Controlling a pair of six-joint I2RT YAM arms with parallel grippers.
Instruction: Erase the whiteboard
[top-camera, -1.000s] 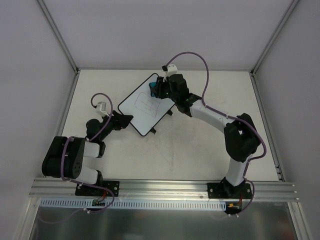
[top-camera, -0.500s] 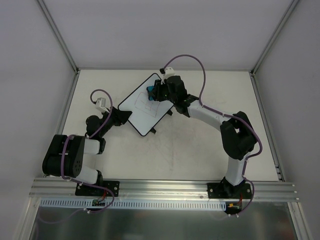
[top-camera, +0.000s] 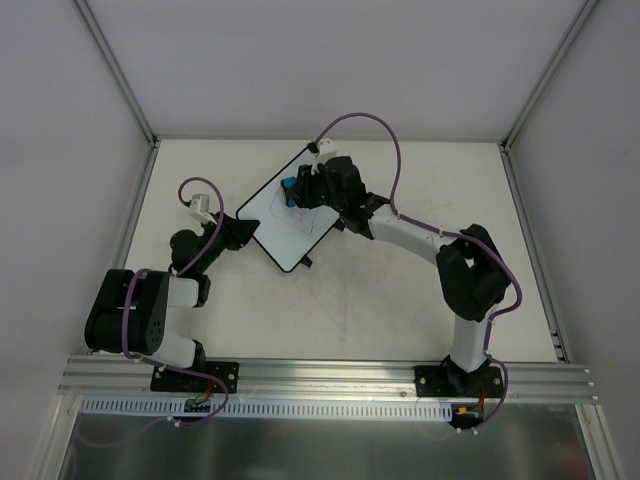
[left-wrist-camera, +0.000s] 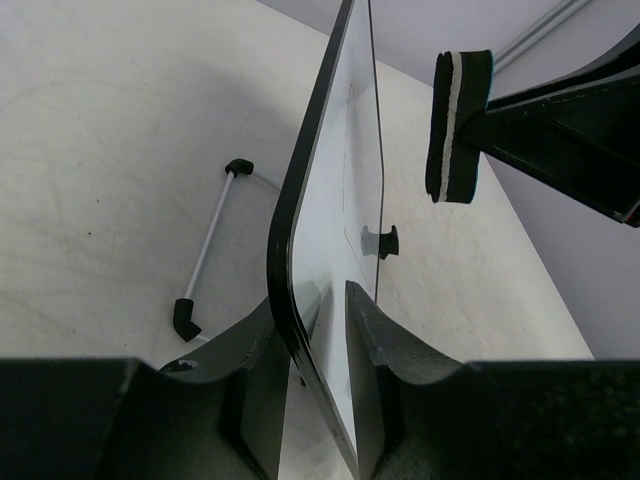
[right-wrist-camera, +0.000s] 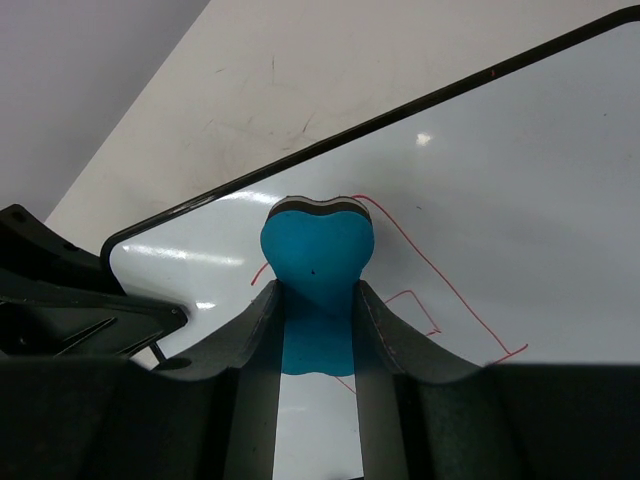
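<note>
1. Top view: the right claw (top-camera: 294, 188) is closed on a small blue eraser (top-camera: 288, 186) and sits over the far end of the whiteboard (top-camera: 290, 228). The board lies slanted on the table (top-camera: 400, 290). It runs from under that claw back to the left claw (top-camera: 247, 232), which is pinching its near-left edge.
2. Left wrist view: the left claw (left-wrist-camera: 312, 340) has its fingers (left-wrist-camera: 258, 370) almost together, with only the whiteboard's (left-wrist-camera: 345, 220) black rim between them, so it's clamped on the edge. The board runs away from the claw, seen nearly edge-on. Off to the right and further out, the eraser (left-wrist-camera: 457, 125) shows its black and white layers, and from here there's a gap between its pad and the board face. On the other side of the board, a thin white rod with black ends (left-wrist-camera: 208, 245) lies on the table.
3. Right wrist view: the right claw's fingers (right-wrist-camera: 255, 370) squeeze the blue eraser (right-wrist-camera: 318, 255) hard enough that its end bulges like a heart. The whiteboard (right-wrist-camera: 540, 170) fills the space ahead of and under the claw. Thin red lines (right-wrist-camera: 440, 275) are just right of the eraser.
</note>
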